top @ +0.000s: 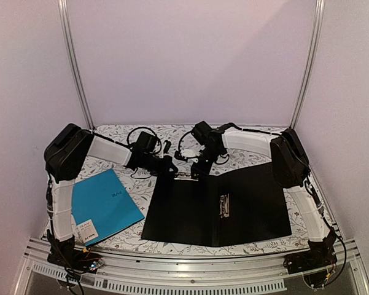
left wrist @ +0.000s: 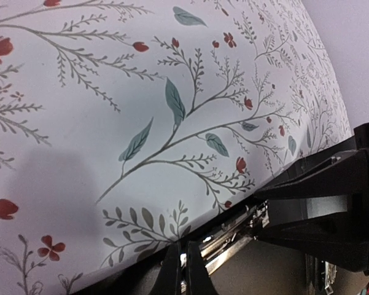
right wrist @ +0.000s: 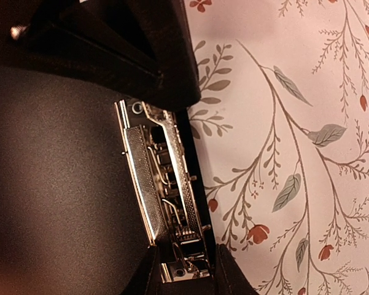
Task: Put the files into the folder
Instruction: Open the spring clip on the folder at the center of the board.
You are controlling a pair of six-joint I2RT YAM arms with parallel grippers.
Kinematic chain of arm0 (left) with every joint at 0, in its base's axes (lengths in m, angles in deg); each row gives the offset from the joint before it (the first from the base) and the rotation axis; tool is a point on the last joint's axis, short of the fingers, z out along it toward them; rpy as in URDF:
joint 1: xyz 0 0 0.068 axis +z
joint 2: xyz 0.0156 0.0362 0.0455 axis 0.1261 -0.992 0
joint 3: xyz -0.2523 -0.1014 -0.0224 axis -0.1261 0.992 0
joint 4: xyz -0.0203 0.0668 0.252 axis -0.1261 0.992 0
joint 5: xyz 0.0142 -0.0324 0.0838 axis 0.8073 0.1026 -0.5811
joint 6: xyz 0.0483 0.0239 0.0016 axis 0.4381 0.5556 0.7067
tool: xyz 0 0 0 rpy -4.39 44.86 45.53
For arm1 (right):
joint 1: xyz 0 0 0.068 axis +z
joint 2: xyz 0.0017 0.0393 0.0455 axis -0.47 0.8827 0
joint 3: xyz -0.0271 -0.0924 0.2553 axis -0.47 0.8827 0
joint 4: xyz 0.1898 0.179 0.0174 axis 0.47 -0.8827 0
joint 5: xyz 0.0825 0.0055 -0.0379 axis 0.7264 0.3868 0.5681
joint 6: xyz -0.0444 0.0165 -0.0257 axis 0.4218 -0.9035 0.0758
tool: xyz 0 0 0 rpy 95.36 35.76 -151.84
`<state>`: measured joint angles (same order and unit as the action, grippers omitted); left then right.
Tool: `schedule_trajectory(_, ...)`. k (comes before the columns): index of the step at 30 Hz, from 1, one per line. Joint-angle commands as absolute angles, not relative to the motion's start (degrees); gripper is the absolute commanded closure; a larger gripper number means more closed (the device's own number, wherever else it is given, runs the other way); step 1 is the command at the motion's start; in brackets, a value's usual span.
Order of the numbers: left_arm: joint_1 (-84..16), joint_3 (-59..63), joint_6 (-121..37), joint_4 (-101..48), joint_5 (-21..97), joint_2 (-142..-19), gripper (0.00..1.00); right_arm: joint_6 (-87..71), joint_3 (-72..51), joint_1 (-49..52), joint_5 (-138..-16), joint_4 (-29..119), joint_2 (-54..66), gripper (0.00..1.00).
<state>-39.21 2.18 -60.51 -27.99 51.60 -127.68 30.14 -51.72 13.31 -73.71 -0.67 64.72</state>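
The black folder (top: 190,212) lies open and flat in the middle of the table. A silver clip (right wrist: 163,190) runs along its far edge, beside the floral cloth. My right gripper (right wrist: 184,258) reaches down at that edge (top: 198,171), its two fingers closed against either side of the clip's end. My left gripper (left wrist: 184,270) stands just to the left (top: 170,169), fingers pressed together, with their tips at the folder's edge next to the clip (left wrist: 233,243). The files are at the near left.
The files are teal-blue and lie at the near left under the left arm. Another small silver fitting (top: 224,206) sits in the middle of the black folder. Cables (top: 141,138) loop by the grippers. Frame posts and walls close in the table.
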Motion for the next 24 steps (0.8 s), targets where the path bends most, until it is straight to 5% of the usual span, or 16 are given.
schedule_trajectory(1,-41.32,6.92,-60.57,-13.32,47.48,-132.57,1.00,26.42,-48.66,13.00,-82.51,-3.27,68.40,0.90)
schedule_trajectory(24,-43.63,10.81,-62.55,-15.12,47.57,-127.83,1.00,23.74,-48.58,12.84,-84.38,-3.51,68.41,0.96)
